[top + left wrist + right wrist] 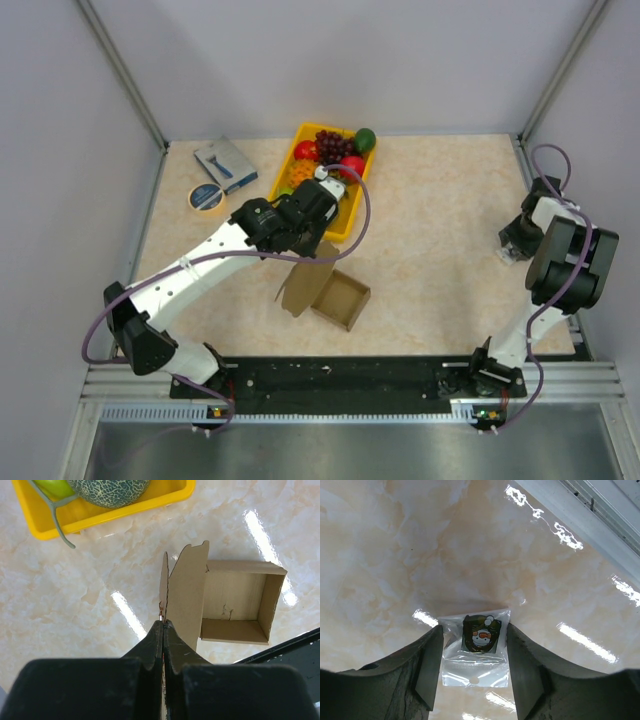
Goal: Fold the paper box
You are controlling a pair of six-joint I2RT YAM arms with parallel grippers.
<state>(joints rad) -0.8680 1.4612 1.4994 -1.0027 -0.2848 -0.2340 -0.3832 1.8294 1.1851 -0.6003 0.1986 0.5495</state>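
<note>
Over at the far left of the table [440, 200], a blue-grey packet [225, 163] lies near the back corner, with a roll of tape [206, 198] just in front of it. The left arm reaches diagonally toward the middle, and the left gripper [163, 623] has its fingers [150, 642] pressed together on the edge of a raised cardboard flap, pinching it thin between them. Behind the wrist sits the yellow tray [286, 162], loaded with fruit; the wrist view shows a netted melon [107, 490] in it. The paper box [340, 298] stands on the table near the front centre, just ahead of the tray. Its right part is already an open-topped tray with upright walls [235, 600], while the held flap rises upright along its left side. Well apart, by the right edge, the right gripper [474, 630] hangs low over the table with its fingers [432, 655] spread. A small clear bag [476, 665] holding a cartoon figure lies flat between them; whether they touch it I cannot tell.
</note>
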